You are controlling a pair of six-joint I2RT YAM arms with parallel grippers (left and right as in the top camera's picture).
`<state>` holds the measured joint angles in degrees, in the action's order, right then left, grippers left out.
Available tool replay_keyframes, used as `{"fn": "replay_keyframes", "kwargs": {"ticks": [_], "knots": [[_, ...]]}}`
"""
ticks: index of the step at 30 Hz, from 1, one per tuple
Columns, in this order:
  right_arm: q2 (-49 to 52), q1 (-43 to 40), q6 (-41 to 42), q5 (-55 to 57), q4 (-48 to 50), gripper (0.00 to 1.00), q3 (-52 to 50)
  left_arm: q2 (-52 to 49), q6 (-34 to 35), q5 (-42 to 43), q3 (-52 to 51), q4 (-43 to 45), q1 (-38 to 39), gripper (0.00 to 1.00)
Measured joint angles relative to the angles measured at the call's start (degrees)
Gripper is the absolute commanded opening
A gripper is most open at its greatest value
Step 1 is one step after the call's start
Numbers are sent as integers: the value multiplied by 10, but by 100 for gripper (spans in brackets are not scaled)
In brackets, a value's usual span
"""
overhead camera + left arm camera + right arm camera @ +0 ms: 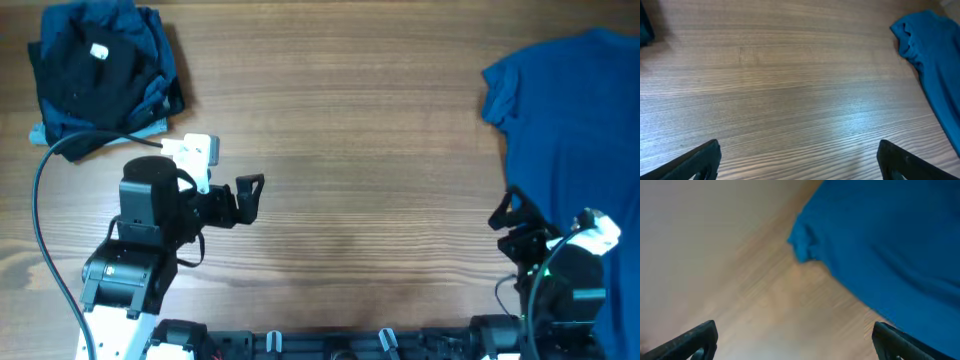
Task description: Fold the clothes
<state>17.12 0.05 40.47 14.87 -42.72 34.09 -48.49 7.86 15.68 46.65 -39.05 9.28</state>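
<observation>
A bright blue T-shirt lies spread at the right side of the wooden table. It also shows in the left wrist view and the right wrist view. A pile of clothes sits at the far left corner: a black T-shirt with a small white mark on top of dark blue ones. My left gripper is open and empty over bare wood at the front left. My right gripper is open and empty at the blue shirt's left edge.
A black cable runs from the left arm's wrist camera down the left side. The arm bases and a rail line the table's front edge. Bare wood lies between the two grippers.
</observation>
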Motion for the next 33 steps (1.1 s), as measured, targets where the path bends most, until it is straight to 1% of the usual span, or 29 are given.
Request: {"fn": "replay_keyframes", "kwargs": {"ticks": [2, 9, 13, 16, 20, 33], "knots": [[-28, -6, -20, -7, 56, 100, -48, 0, 0, 0, 0, 0, 0, 100], [-116, -7, -151, -59, 341, 100, -249, 0, 0, 0, 0, 0, 0, 100], [-158, -10, -201, -86, 424, 100, -329, 0, 0, 0, 0, 0, 0, 100], [-159, -26, -238, -110, 441, 100, -336, 0, 0, 0, 0, 1, 0, 100], [-160, -64, -268, -134, 432, 100, -336, 0, 0, 0, 0, 0, 0, 100], [-160, -64, -272, -138, 431, 100, -336, 0, 0, 0, 0, 1, 0, 100]]}}
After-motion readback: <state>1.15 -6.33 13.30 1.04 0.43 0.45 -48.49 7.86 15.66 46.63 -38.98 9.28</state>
